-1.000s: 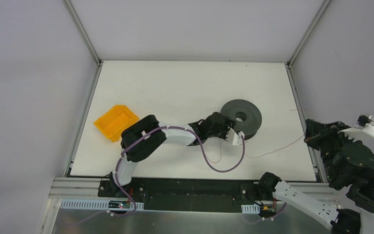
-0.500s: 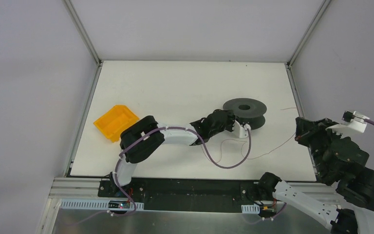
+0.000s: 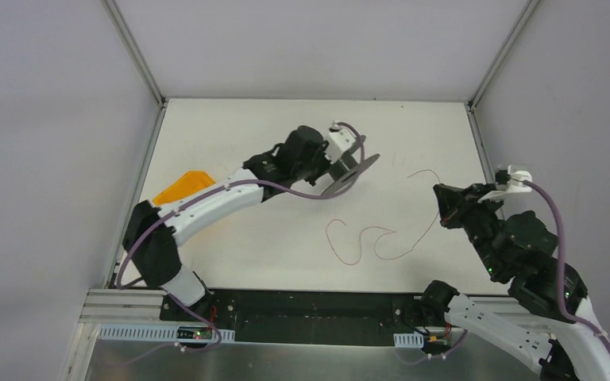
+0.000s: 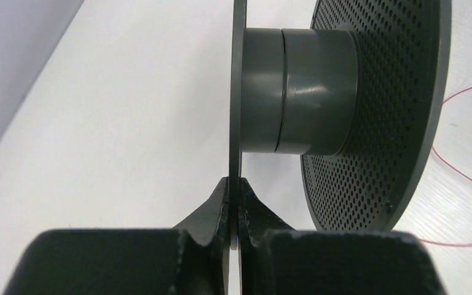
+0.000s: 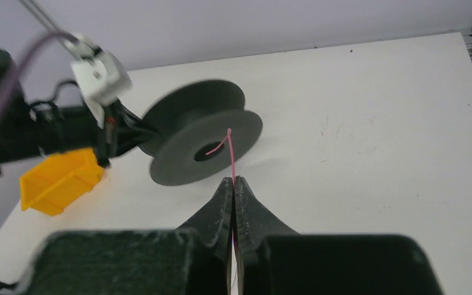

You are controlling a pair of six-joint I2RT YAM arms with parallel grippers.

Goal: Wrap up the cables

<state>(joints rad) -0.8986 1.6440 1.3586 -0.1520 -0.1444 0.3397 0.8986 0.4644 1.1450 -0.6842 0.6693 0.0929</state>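
The dark grey spool (image 3: 352, 172) hangs above the table, tipped on edge. My left gripper (image 3: 338, 167) is shut on its thin near flange (image 4: 238, 123). In the left wrist view the hub (image 4: 301, 92) and the perforated far flange (image 4: 375, 110) stand bare of windings. The thin reddish cable (image 3: 426, 230) lies in loose loops on the white table and runs to my right gripper (image 3: 443, 209). That gripper (image 5: 234, 182) is shut on the cable (image 5: 232, 157), whose short free end sticks up in front of the spool (image 5: 203, 132).
An orange bin (image 3: 183, 184) sits at the table's left, partly hidden behind the left arm. Metal rails (image 3: 476, 135) border the table's sides. Thick purple cables (image 3: 552, 214) run along both arms.
My left gripper closed on the spool's flange, lifted it off the table and carried it forward and left. My right arm moved inward with the cable, which now lies in loops.
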